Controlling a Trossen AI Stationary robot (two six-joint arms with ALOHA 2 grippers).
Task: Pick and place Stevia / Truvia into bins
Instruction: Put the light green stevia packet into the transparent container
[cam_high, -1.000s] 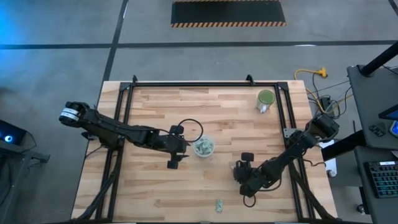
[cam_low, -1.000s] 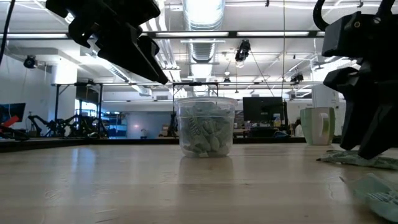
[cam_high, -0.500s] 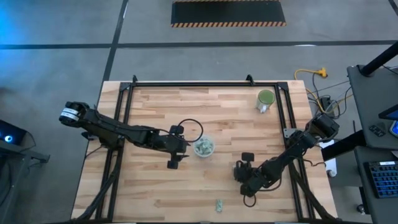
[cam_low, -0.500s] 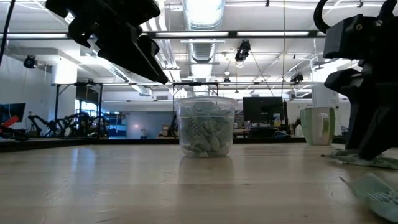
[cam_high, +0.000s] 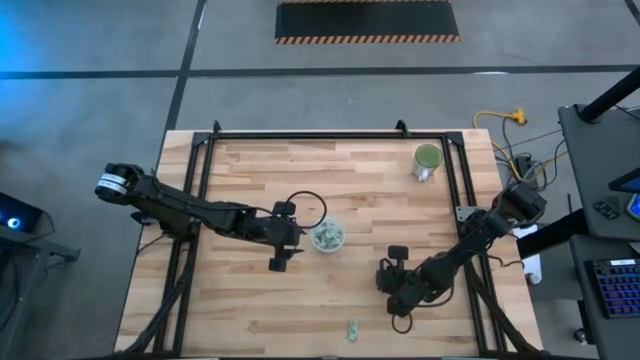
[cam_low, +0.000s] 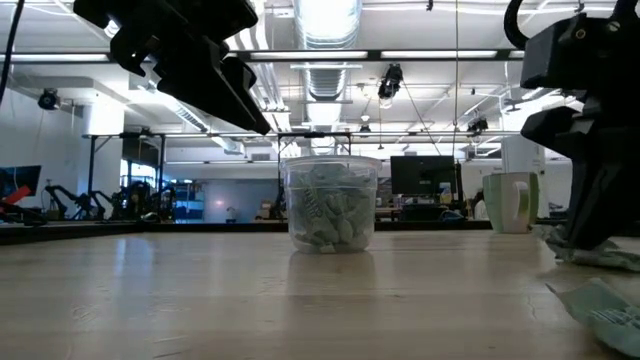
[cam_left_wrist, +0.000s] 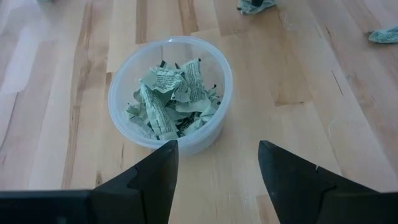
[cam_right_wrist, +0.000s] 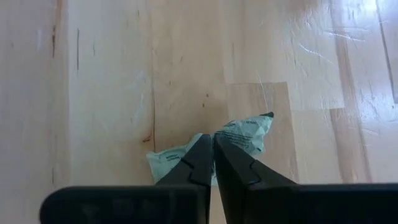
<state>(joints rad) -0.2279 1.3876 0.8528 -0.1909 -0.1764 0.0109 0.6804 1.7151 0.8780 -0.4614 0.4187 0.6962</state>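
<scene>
Cup (cam_high: 327, 237) sits near the middle of the surface (cam_high: 350, 180), packets (cam_left_wrist: 171, 99) piled inside it. Left gripper (cam_high: 276, 250) hangs just left of the cup, apart from it, jaws spread. Right gripper (cam_high: 387, 282) is to the cup's right and nearer the front edge, low over the surface, jaws closed on a packet (cam_right_wrist: 239, 137) lying there. Loose packet (cam_high: 352, 328) lies near the front edge, between the two grippers and in front of the cup. Mug (cam_high: 427, 160) stands at the back right, well apart from the cup. In the low view the mug (cam_low: 510, 215) is right of the cup (cam_low: 331, 204) and behind it.
</scene>
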